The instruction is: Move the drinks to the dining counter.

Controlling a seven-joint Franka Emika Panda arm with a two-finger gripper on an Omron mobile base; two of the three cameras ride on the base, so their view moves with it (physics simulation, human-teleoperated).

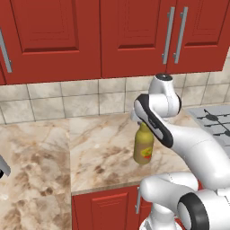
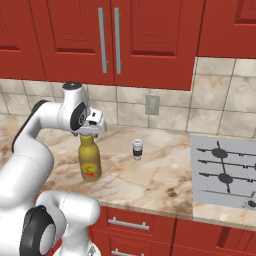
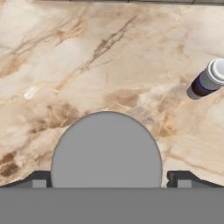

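Note:
The tall olive-yellow bottle [image 1: 143, 149] [image 2: 89, 162], one of the drinks, stands upright on the tile-backed marble worktop [image 2: 160, 175]. My gripper [image 2: 89, 131] [image 3: 108, 180] hangs open straight over it. In the hand view the bottle's grey cap [image 3: 107, 148] sits between my two fingertips [image 3: 40, 180], with a small gap on the right side only. The other drink, a small white container with a dark band [image 2: 137, 149] [image 3: 209, 78], stands upright a short way to the bottle's right. I cannot tell whether the marble top [image 1: 31, 179] adjoining on the left is the dining counter.
Red wall cabinets [image 2: 110, 35] hang above the tiled backsplash. A grey hob with black burners [image 2: 222, 170] is set into the worktop at the right. A wall socket [image 2: 151, 104] sits behind the small container. Red base cabinets [image 1: 105, 209] run below the front edge.

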